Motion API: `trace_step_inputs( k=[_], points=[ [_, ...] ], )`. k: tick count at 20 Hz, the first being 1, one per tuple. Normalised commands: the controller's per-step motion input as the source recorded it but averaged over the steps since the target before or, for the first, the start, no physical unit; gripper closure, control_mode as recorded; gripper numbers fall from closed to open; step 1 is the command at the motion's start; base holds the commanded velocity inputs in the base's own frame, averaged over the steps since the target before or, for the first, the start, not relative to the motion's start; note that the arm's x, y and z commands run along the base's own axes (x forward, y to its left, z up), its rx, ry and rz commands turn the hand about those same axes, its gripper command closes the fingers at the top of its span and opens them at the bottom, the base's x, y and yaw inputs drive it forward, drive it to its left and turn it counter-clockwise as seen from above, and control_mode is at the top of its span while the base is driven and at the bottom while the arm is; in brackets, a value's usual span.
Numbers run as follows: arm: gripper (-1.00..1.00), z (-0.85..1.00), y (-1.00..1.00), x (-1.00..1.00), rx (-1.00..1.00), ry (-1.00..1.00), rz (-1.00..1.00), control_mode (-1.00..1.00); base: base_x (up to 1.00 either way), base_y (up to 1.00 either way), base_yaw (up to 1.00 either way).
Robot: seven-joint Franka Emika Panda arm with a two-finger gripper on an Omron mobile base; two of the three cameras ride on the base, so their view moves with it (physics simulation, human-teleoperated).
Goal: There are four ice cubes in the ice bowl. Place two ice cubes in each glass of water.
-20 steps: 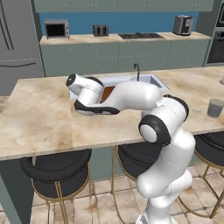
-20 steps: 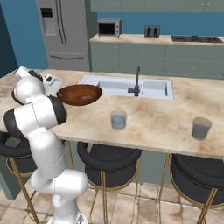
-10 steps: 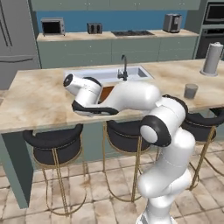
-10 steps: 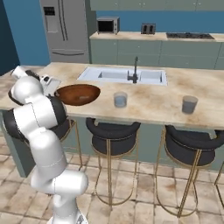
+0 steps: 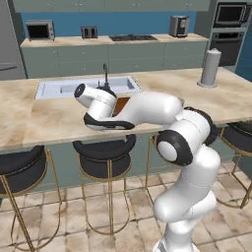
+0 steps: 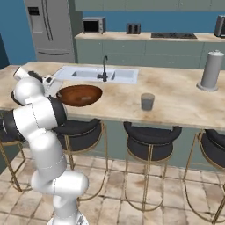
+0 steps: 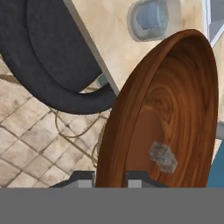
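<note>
In the hand view my gripper (image 7: 110, 179) is shut on the near rim of the reddish-brown ice bowl (image 7: 175, 96), one finger inside the rim and one outside. Two pale translucent ice cubes lie inside the bowl, close to the fingers. A clear glass of water (image 7: 149, 18) stands on the counter beyond the bowl. In the right base view the ice bowl (image 6: 79, 94) is held up above the counter's front edge beside my hand, and a glass of water (image 6: 147, 101) stands well to its right. In the left base view the ice bowl (image 5: 122, 104) peeks out behind my arm.
A tall grey canister (image 6: 211, 70) with a knob top stands at the right of the marble counter (image 6: 176, 110). The sink (image 6: 99, 74) with its tap lies behind the bowl. Black stools (image 6: 149, 136) line the counter's front, and one stool (image 7: 57, 57) lies below the bowl's edge.
The whole picture has shifted, so the base has driven along the counter. The bowl has kept its place beside my hand. The jaws have stayed shut.
</note>
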Motion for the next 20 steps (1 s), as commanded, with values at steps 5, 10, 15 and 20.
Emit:
trace_step_inputs(
  k=[5,10,15,20],
  points=[
    [1.0,0.0,0.0,0.0,0.0,0.0,0.0,1.0,0.27,-0.65,0.01],
    [1.0,0.0,0.0,0.0,0.0,0.0,0.0,1.0,0.37,-0.22,0.05],
    [1.0,0.0,0.0,0.0,0.0,0.0,0.0,1.0,0.85,0.02,0.06],
    [1.0,0.0,0.0,0.0,0.0,0.0,0.0,1.0,0.97,-0.01,0.0]
  ],
)
